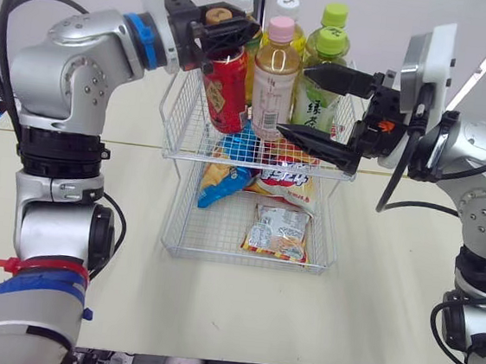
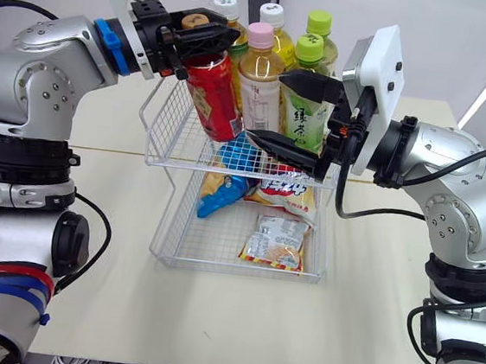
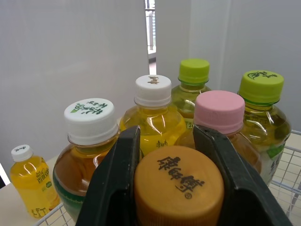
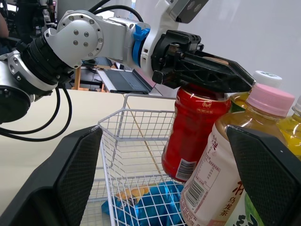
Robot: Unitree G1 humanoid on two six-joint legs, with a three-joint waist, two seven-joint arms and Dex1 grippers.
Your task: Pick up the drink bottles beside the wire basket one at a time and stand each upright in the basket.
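The two black fingers (image 3: 117, 183) of the left gripper (image 1: 233, 26) are clamped on the neck of a red-labelled plastic drink bottle (image 1: 225, 89), just under its round orange-brown cap (image 3: 178, 188). This bottle leans inside the upper tier of the white two-tier wire basket (image 1: 180, 115); its base seems just clear of the mesh floor, though that is hard to judge. The right gripper (image 1: 293, 99) has its fingers (image 1: 325, 147) spread wide, close to a pink-capped bottle of amber tea (image 1: 276, 72) that stands upright beside the red one. Beside and behind these are two green-capped tea bottles (image 1: 320, 94) and two white-capped bottles (image 3: 153, 113), all upright in the same tier. Snack packets (image 1: 280, 229) lie in the lower tier, and the basket rests on a pale table (image 1: 212, 309)
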